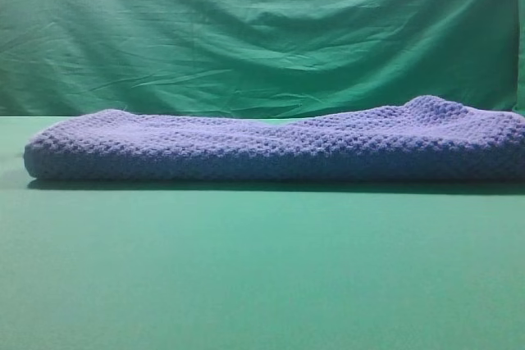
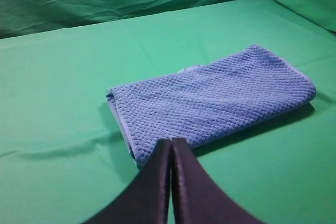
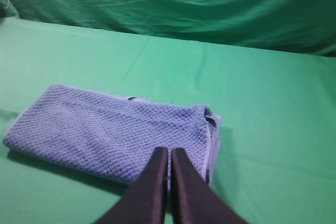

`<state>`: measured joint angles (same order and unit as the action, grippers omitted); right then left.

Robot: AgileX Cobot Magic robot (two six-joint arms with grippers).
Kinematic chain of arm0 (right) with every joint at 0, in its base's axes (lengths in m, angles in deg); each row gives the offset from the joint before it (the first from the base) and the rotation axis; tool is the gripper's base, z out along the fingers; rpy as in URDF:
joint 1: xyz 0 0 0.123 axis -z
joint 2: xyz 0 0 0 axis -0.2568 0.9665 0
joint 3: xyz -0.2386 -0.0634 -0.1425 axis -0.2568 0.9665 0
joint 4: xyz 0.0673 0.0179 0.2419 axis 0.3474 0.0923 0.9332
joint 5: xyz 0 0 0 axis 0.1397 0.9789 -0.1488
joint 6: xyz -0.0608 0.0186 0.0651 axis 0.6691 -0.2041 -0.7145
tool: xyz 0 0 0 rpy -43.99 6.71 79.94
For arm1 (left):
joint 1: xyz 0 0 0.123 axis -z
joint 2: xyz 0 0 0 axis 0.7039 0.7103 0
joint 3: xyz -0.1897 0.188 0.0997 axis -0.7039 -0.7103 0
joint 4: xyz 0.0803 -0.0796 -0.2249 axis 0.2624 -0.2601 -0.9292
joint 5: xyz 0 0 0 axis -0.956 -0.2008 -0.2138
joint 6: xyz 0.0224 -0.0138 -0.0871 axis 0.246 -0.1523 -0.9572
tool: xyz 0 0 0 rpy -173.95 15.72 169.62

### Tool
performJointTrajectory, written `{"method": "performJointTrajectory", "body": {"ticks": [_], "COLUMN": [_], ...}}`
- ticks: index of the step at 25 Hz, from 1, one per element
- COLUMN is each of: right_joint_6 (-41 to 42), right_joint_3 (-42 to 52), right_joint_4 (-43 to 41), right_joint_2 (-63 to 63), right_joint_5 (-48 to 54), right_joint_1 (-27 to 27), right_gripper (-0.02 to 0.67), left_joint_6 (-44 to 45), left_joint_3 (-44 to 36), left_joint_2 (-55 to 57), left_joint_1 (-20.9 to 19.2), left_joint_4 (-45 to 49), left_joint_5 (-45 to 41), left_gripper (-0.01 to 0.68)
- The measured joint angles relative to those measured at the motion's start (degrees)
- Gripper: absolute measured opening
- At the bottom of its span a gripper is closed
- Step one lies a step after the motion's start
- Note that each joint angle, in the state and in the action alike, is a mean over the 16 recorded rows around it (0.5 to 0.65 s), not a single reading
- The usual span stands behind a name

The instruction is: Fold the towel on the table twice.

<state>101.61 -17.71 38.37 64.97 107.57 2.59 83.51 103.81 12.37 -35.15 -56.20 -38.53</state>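
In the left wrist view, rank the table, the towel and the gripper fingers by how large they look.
1. table, fills most of the frame.
2. towel.
3. left gripper fingers, shut; they sit nearest the camera, so their look exaggerates their size.

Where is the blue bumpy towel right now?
The towel lies folded on the green table, in front of the wrinkled backdrop; in the wrist views it sits just beyond both shut grippers.
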Motion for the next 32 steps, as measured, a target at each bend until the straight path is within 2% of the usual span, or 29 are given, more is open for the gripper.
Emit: {"method": "performJointTrajectory", "body": {"ticks": [7, 13, 22, 32], "right_joint_6": [2.5, 3.3, 3.9, 4.0], "right_joint_3": [9.0, 15.1, 22.1, 30.5], "right_joint_4": [1.0, 2.0, 3.0, 3.2], "right_joint_2": [-10.4, -18.6, -26.5, -27.9], "right_joint_5": [-4.3, -7.4, -10.5, -19.4], "right_joint_1": [0.0, 0.0, 0.0, 0.0], "right_gripper": [0.000, 0.000, 0.000, 0.000], "left_joint_6": [-2.9, -6.6, -9.8, -10.0], "left_joint_3": [-10.9, -17.3, -20.9, -25.0], "left_joint_2": [-14.4, -22.0, -25.7, -25.8], "left_joint_1": [0.0, 0.0, 0.0, 0.0], "left_joint_4": [2.3, 5.1, 9.7, 16.7], "left_joint_5": [2.2, 3.4, 4.3, 8.3], "left_gripper": [0.000, 0.000, 0.000, 0.000]}}
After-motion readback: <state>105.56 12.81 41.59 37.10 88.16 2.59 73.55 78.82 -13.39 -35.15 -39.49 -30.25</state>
